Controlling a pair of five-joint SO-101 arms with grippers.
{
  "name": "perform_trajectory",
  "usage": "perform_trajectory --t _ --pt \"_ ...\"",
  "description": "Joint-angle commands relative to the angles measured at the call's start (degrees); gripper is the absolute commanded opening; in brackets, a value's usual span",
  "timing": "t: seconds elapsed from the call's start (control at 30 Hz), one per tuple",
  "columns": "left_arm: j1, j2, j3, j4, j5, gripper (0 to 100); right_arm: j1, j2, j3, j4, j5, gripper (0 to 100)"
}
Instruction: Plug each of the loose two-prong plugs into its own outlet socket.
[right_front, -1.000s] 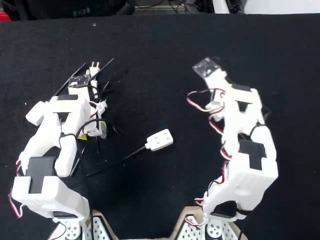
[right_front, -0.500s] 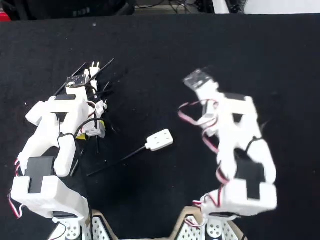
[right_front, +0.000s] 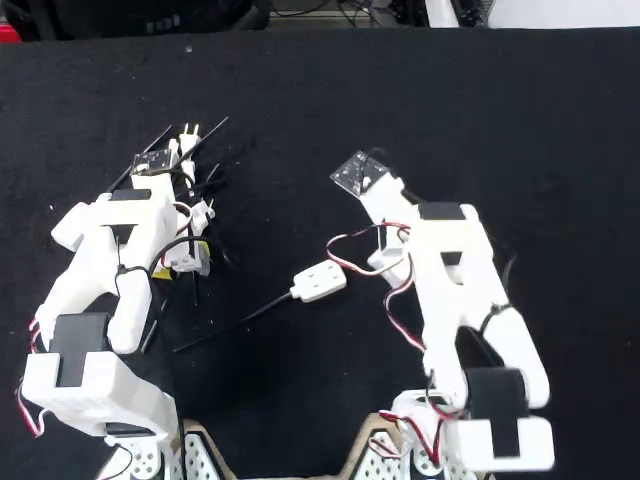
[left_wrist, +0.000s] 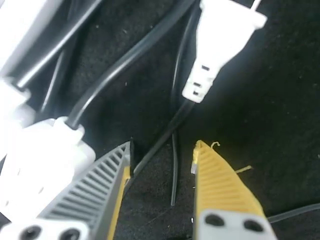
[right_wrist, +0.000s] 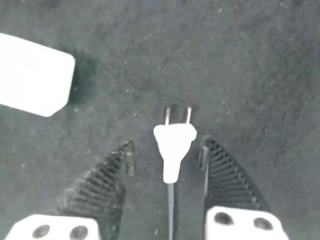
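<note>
Here, the right gripper (right_wrist: 167, 144) is spread around a white two-prong plug (right_wrist: 174, 142) near the white rectangular outlet block (right_wrist: 32, 75); the left gripper (left_wrist: 162, 146), farther off, is spread above black cables (left_wrist: 131, 54).

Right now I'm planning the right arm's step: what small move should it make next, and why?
Probably close the right gripper on the plug: its fingers stand open on either side of the plug's white body, not touching it, prongs pointing away. The outlet socket lies apart, so grasping comes first.
</note>
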Motion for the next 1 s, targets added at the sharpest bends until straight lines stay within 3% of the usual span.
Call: perform_trajectory --t 0.0,0.47,0.97 --pt "-2.07 -0.53 -0.4 -1.32 0.79 20 -0.44 -6.11 1.98 2.02 1.85 19.8" --pt "-2.24 -0.35 -0.4 -1.23 0.79 20 -0.18 -8.75 15.08 -13.1 5.1 19.8" --pt "-2.24 -0.18 -0.31 -1.23 0.79 20 3.43 -3.12 13.14 -15.3 9.58 19.8"
